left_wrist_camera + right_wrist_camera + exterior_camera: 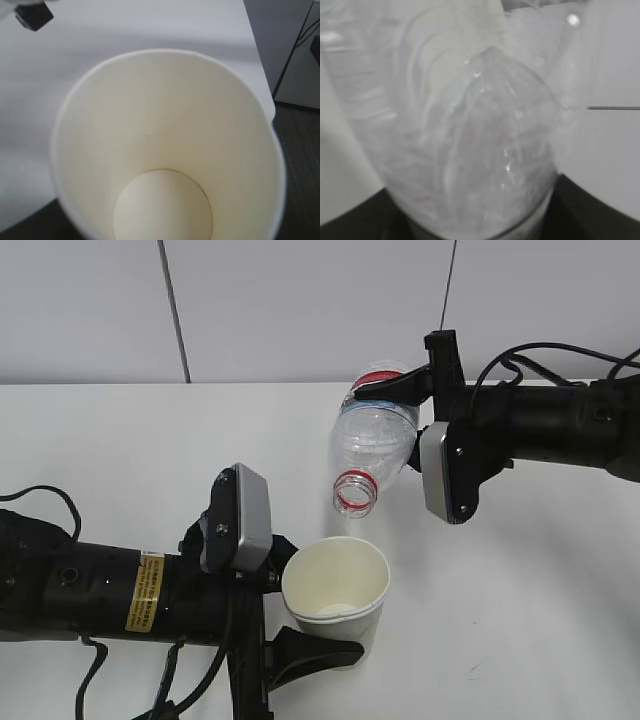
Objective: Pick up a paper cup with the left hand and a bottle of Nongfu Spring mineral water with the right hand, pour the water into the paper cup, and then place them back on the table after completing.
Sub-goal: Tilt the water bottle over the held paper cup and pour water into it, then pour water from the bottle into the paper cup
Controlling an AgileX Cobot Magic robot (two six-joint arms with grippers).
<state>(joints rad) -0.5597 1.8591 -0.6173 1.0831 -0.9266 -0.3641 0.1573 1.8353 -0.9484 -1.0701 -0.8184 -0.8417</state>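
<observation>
My left hand (300, 605), the black arm with the yellow sticker, is shut on a white paper cup (336, 585) and holds it upright over the table (120, 460). The cup's inside (165, 125) fills the left wrist view and hides the fingers there. My right hand (388, 408) is shut on a clear plastic bottle (372, 440) with a red label. The bottle is tilted, its red-ringed open mouth (355, 492) down-left just above the cup's rim. The bottle (470, 150) fills the right wrist view. No stream of water shows; I cannot tell if water lies in the cup.
A pale wall with a dark seam (175, 310) stands behind the table. In the left wrist view the table's edge and dark floor (300, 160) lie to the right, and a small dark block (32, 15) shows at the top left.
</observation>
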